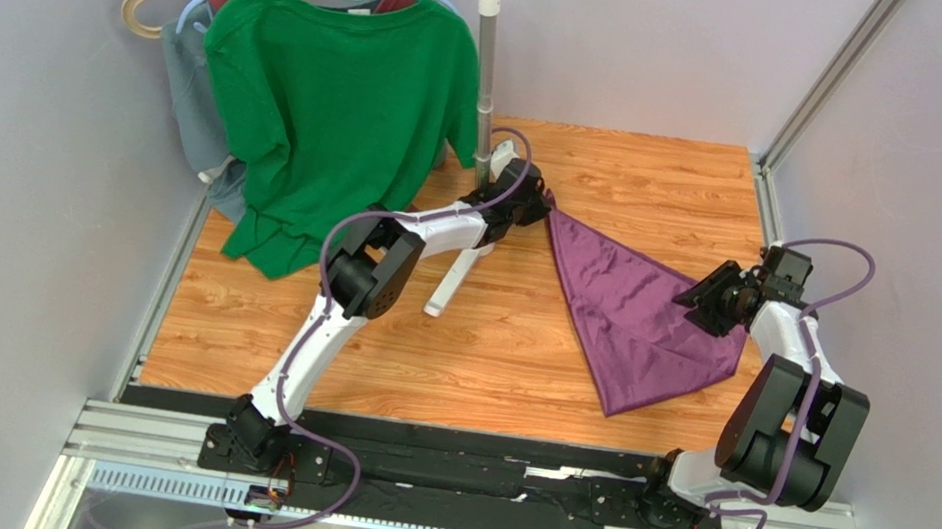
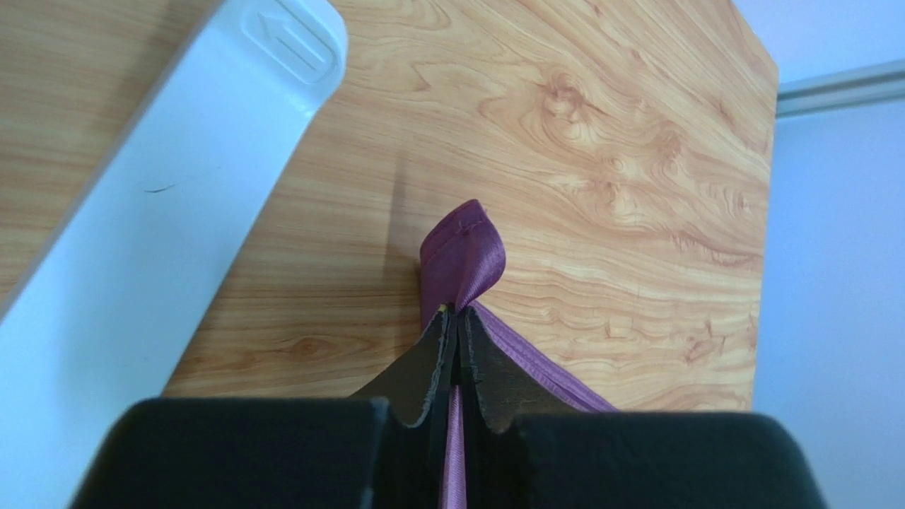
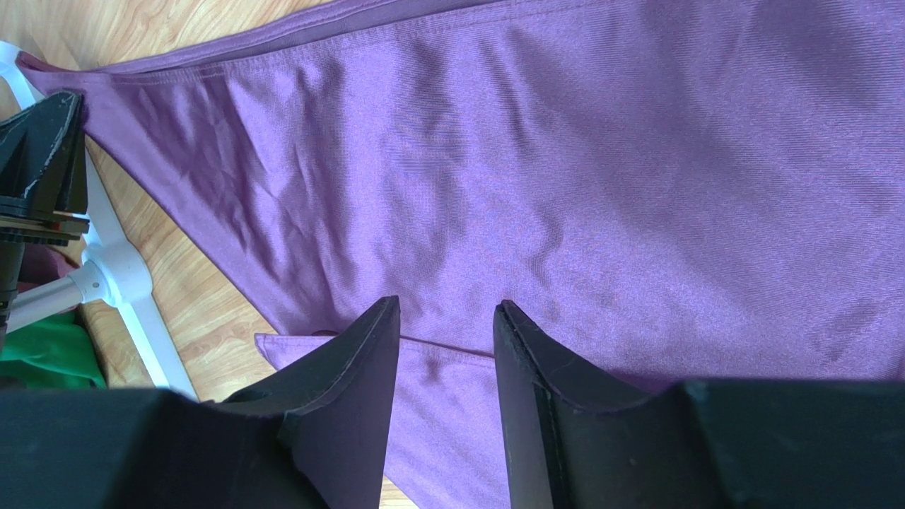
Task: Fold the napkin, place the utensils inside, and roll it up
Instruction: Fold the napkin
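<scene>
The dark purple napkin lies folded into a triangle on the wooden table, right of centre. My left gripper is shut on its far left corner; that pinched corner sticks out past the closed fingertips. My right gripper is open over the napkin's right side, with nothing between its jaws. In the right wrist view the cloth fills most of the frame under the open gripper. A folded edge runs just beneath the fingertips. No spoon shows in any view.
A white rack with a grey pole stands at the back left, its white foot on the table beside my left arm. A green T-shirt hangs from it over grey and maroon garments. Grey walls enclose the table.
</scene>
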`<state>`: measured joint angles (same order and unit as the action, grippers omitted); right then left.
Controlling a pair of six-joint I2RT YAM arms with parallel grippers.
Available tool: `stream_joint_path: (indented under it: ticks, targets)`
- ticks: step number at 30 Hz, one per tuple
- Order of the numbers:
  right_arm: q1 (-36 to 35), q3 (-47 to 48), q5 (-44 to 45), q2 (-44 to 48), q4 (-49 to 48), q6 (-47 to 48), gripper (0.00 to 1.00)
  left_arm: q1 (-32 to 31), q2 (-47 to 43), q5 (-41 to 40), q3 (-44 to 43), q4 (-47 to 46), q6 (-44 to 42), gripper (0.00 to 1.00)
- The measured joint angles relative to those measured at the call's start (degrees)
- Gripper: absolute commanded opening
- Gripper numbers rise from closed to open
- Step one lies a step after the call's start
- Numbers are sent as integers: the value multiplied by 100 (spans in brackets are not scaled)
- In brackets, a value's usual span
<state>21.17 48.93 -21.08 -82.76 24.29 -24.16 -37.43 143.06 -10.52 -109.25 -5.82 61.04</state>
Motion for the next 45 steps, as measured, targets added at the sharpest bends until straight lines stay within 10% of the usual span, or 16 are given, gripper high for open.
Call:
stream_joint_path:
  ticks: [29, 45]
  targets:
    - [-74, 22, -114, 2, -2, 48, 42, -188, 81, 2931, 949, -2800, -1425, 0]
    - [-74, 22, -205, 334, -31, 50, 42, -848, -940, 3270, 2055, -3235, -2142, 0]
